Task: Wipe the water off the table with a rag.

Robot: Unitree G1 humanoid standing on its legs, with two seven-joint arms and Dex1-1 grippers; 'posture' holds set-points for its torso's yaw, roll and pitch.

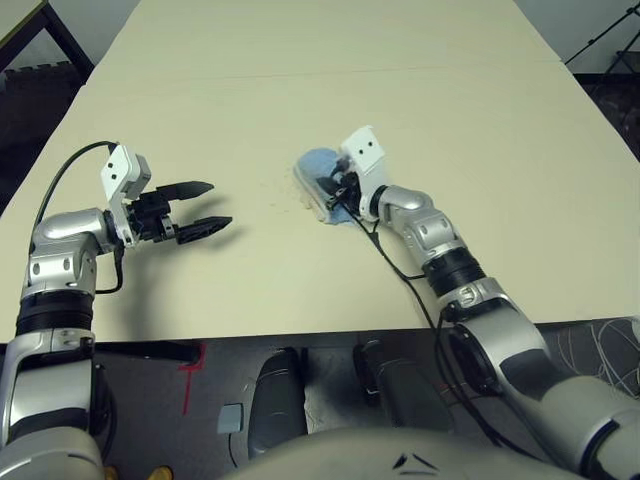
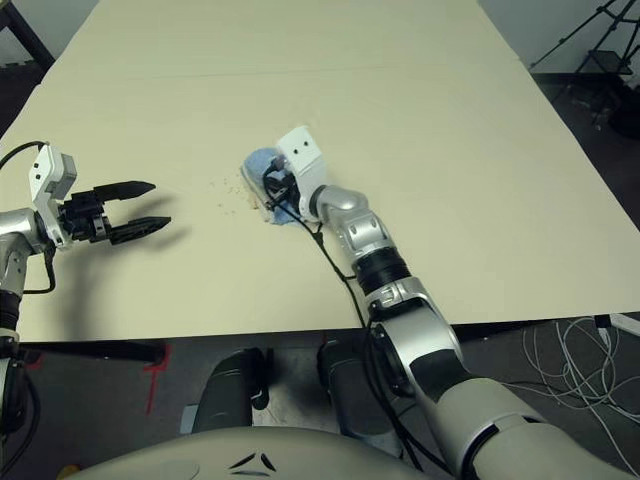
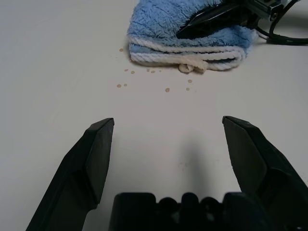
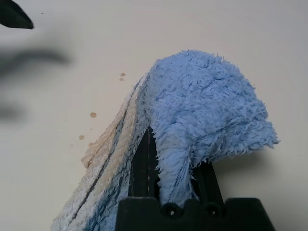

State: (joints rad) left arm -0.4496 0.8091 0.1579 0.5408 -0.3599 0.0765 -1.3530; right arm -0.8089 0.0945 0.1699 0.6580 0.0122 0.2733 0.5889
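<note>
Right wrist view: fluffy terry rag bunched.

I can read no text, label, brand, number or sign on anything before me, neither on the table, nor on the rag, nor on my own arms.

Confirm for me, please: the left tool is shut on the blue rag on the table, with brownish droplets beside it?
Not quite: it is the right tool that is shut on the rag, as the right wrist view shows. The left tool hangs open and empty. The droplets do lie beside the rag on the table.
</note>
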